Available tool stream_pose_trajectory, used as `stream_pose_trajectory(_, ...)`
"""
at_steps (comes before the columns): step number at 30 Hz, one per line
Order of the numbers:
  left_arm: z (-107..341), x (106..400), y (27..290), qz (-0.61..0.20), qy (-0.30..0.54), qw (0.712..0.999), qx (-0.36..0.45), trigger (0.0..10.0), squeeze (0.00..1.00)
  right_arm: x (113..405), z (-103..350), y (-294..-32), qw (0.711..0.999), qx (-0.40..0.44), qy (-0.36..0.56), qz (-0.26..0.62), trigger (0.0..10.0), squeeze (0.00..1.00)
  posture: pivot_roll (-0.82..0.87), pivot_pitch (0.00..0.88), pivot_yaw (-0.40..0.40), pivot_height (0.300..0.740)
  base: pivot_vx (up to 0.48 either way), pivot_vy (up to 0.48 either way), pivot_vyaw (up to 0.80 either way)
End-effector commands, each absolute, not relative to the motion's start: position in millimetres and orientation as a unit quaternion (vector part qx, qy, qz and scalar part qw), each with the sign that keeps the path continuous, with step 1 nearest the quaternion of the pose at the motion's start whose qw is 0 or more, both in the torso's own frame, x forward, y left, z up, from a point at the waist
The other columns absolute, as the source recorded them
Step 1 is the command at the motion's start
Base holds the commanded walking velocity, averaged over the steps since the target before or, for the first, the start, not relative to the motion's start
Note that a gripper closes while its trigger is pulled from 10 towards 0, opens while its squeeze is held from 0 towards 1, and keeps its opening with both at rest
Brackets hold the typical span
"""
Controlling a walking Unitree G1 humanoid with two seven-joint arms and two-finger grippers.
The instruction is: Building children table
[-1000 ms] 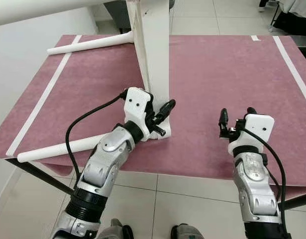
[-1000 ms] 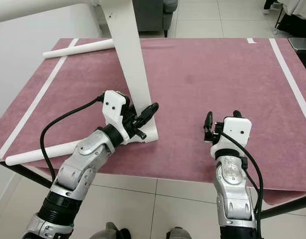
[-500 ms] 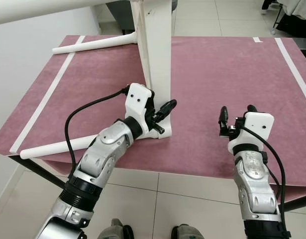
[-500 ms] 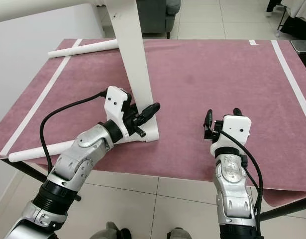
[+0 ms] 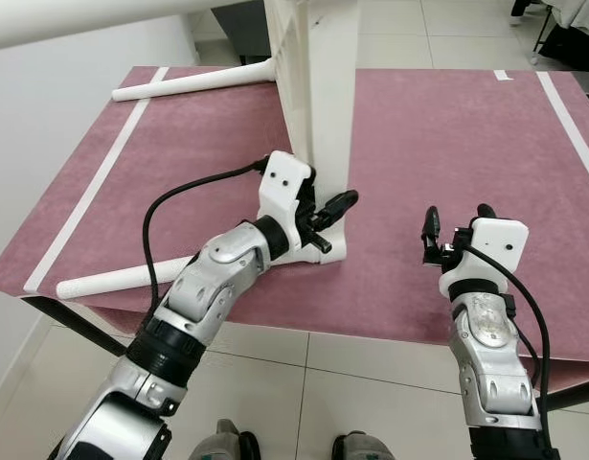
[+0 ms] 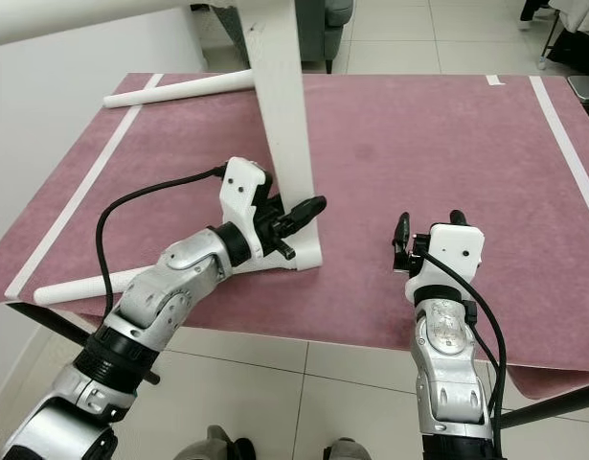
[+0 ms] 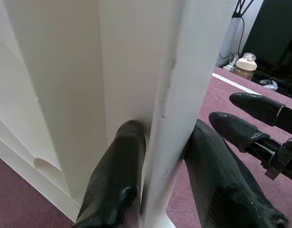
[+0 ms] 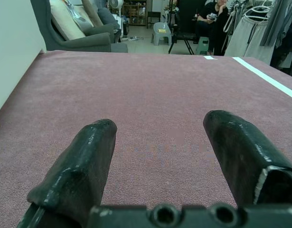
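Note:
The white table top point(image 5: 323, 105) stands on its edge on the mauve mat point(image 5: 447, 125). My left gripper point(image 5: 329, 225) is shut on its lower front corner, one black finger point(image 7: 117, 180) on each side of the thin white edge point(image 7: 160, 118). From the panel's top a long white leg point(image 5: 83, 19) sticks out to the left. Two more white legs fixed to the panel reach left over the mat, one at the far left point(image 5: 193, 81) and one at the front left edge point(image 5: 122, 278). My right gripper point(image 5: 457, 218) hovers open over the mat's front right, holding nothing.
White tape stripes point(image 5: 93, 187) run along both sides of the mat, which overhangs the front edge above a tiled floor point(image 5: 371, 364). Beyond the table are a grey armchair point(image 8: 74, 28), a clothes rack point(image 8: 259, 23) and a seated person point(image 8: 214, 12).
The whole view has shifted a little. My left arm has stretched further out, still gripping the panel's corner, and the panel has turned slightly. The right gripper is unchanged.

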State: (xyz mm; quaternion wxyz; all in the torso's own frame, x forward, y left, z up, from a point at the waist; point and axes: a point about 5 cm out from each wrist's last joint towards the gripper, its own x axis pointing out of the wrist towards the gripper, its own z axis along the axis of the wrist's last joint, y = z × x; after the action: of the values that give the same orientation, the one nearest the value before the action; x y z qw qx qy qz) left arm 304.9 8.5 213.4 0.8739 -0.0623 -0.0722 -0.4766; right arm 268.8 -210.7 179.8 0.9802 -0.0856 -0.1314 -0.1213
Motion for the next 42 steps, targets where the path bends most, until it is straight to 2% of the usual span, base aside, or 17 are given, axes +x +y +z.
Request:
stream_pose_trajectory(1, 228.4, 261.6, -15.6, -0.768, -0.123, 0.627, -0.025, 10.0, 0.0, 266.8, 179.3, -209.9, 0.98, -0.084, -0.13, -0.124, 10.0, 0.0, -0.21, 0.13, 0.127, 0.74, 0.0, 0.0, 0.0)
stream_pose_trajectory(2, 228.4, 261.6, -15.6, -0.768, -0.123, 0.627, -0.025, 10.0, 0.0, 266.8, 179.3, -209.9, 0.98, -0.084, -0.13, -0.124, 10.0, 0.0, -0.21, 0.13, 0.127, 0.74, 0.0, 0.0, 0.0)
stream_pose_trajectory(3, 227.9, 257.2, -22.5, -0.795, -0.118, 0.595, -0.016, 10.0, 0.0, 265.4, 179.6, -211.2, 0.979, -0.086, -0.13, -0.128, 10.0, 0.0, -0.22, 0.135, 0.137, 0.74, 0.0, 0.0, 0.0)
stream_pose_trajectory(4, 227.9, 257.2, -22.5, -0.795, -0.118, 0.595, -0.016, 10.0, 0.0, 265.4, 179.6, -211.2, 0.979, -0.086, -0.13, -0.128, 10.0, 0.0, -0.22, 0.135, 0.137, 0.74, 0.0, 0.0, 0.0)
stream_pose_trajectory(7, 228.7, 250.5, -30.0, -0.827, -0.113, 0.551, -0.009, 10.0, 0.0, 259.9, 179.7, -217.2, 0.977, -0.09, -0.13, -0.143, 10.0, 0.0, -0.25, 0.143, 0.153, 0.74, 0.0, 0.0, 0.0)
stream_pose_trajectory(8, 228.7, 250.5, -30.0, -0.827, -0.113, 0.551, -0.009, 10.0, 0.0, 259.9, 179.7, -217.2, 0.977, -0.09, -0.13, -0.143, 10.0, 0.0, -0.25, 0.143, 0.153, 0.74, 0.0, 0.0, 0.0)
stream_pose_trajectory(10, 228.4, 246.4, -31.8, -0.843, -0.108, 0.526, -0.007, 10.0, 0.0, 256.5, 179.7, -220.0, 0.976, -0.092, -0.13, -0.151, 10.0, 0.0, -0.26, 0.15, 0.161, 0.74, 0.0, 0.0, 0.0)
stream_pose_trajectory(13, 227.1, 243.5, -32.9, -0.853, -0.104, 0.511, -0.002, 10.0, 0.0, 254.5, 179.6, -222.2, 0.975, -0.094, -0.13, -0.156, 10.0, 0.0, -0.26, 0.15, 0.161, 0.74, 0.0, 0.0, 0.0)
stream_pose_trajectory(15, 227.1, 243.5, -32.9, -0.853, -0.104, 0.511, -0.002, 10.0, 0.0, 254.5, 179.6, -222.2, 0.975, -0.094, -0.13, -0.156, 10.0, 0.0, -0.26, 0.15, 0.161, 0.74, 0.0, 0.0, 0.0)
stream_pose_trajectory(16, 226.1, 241.1, -33.5, -0.861, -0.101, 0.498, 0.0, 10.0, 0.0, 253.4, 179.7, -224.3, 0.974, -0.095, -0.13, -0.161, 10.0, 0.0, -0.26, 0.154, 0.165, 0.74, 0.0, 0.0, 0.0)
stream_pose_trajectory(19, 226.0, 239.0, -34.2, -0.867, -0.099, 0.488, -0.001, 10.0, 0.0, 252.5, 180.0, -225.9, 0.973, -0.096, -0.13, -0.164, 10.0, 0.0, -0.26, 0.156, 0.168, 0.74, 0.0, 0.0, 0.0)
stream_pose_trajectory(21, 228.0, 233.8, -35.7, -0.88, -0.097, 0.464, -0.013, 10.0, 0.0, 251.1, 180.6, -227.6, 0.972, -0.098, -0.13, -0.169, 10.0, 0.0, -0.26, 0.157, 0.167, 0.74, 0.0, 0.0, 0.0)
stream_pose_trajectory(25, 232.3, 225.2, -37.3, -0.894, -0.099, 0.435, -0.031, 10.0, 0.0, 252.2, 180.9, -225.7, 0.973, -0.097, -0.13, -0.167, 10.0, 0.0, -0.26, 0.156, 0.162, 0.74, 0.0, 0.0, 0.0)
stream_pose_trajectory(35, 248.6, 214.7, -42.3, -0.911, -0.12, 0.39, -0.06, 10.0, 0.0, 254.4, 182.1, -224.9, 0.973, -0.098, -0.13, -0.163, 10.0, 0.0, -0.27, 0.156, 0.159, 0.74, 0.0, 0.0, 0.0)
stream_pose_trajectory(37, 252.8, 211.4, -44.7, -0.918, -0.126, 0.371, -0.056, 10.0, 0.0, 254.4, 182.4, -225.2, 0.973, -0.099, -0.13, -0.164, 10.0, 0.0, -0.28, 0.155, 0.162, 0.74, 0.0, 0.0, 0.0)
stream_pose_trajectory(38, 252.8, 211.4, -44.7, -0.918, -0.126, 0.371, -0.056, 10.0, 0.0, 254.4, 182.4, -225.2, 0.973, -0.099, -0.13, -0.164, 10.0, 0.0, -0.28, 0.155, 0.162, 0.74, 0.0, 0.0, 0.0)
stream_pose_trajectory(42, 252.6, 202.7, -43.8, -0.94, -0.113, 0.32, -0.043, 10.0, 0.0, 252.4, 181.9, -225.6, 0.972, -0.099, -0.13, -0.169, 10.0, 0.0, -0.28, 0.155, 0.171, 0.74, 0.0, 0.0, 0.0)
